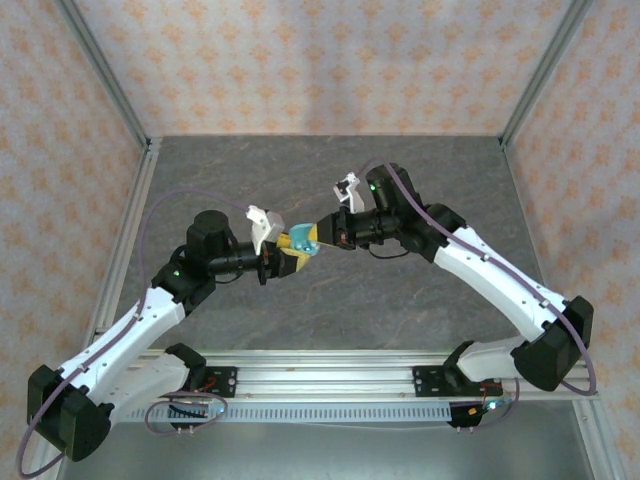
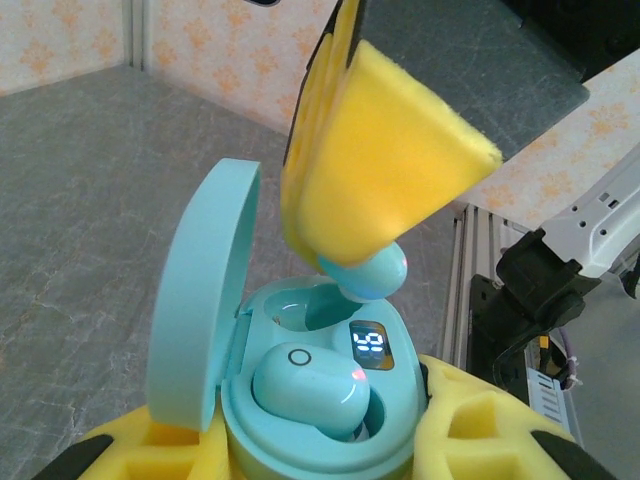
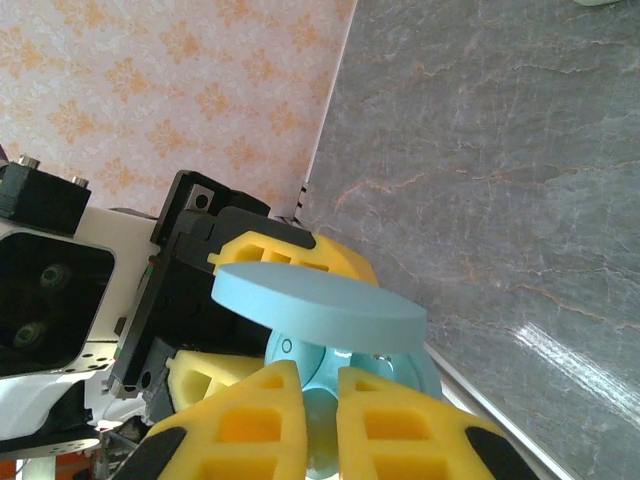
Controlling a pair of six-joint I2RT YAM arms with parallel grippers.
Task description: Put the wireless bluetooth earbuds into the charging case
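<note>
A light teal charging case [image 2: 320,430] stands open, its lid [image 2: 205,300] swung up to the left, with my left gripper [image 2: 320,455] shut on its base between yellow foam pads [image 2: 485,425]. One earbud [image 2: 310,385] sits in the near socket beside a lit display [image 2: 368,347]. A second teal earbud [image 2: 368,272] hangs just above the empty far socket [image 2: 295,308], pinched by my right gripper [image 3: 320,400], whose yellow pads [image 3: 400,420] are shut on it. In the top view both grippers [image 1: 285,255] [image 1: 322,232] meet above the table's middle with the case [image 1: 301,243] between them.
The grey stone-look table [image 1: 330,190] stretches behind and around the arms. An aluminium rail [image 1: 330,380] with cable clamps runs along the near edge. Metal frame posts [image 1: 105,70] [image 1: 545,70] and patterned walls close in the sides and back.
</note>
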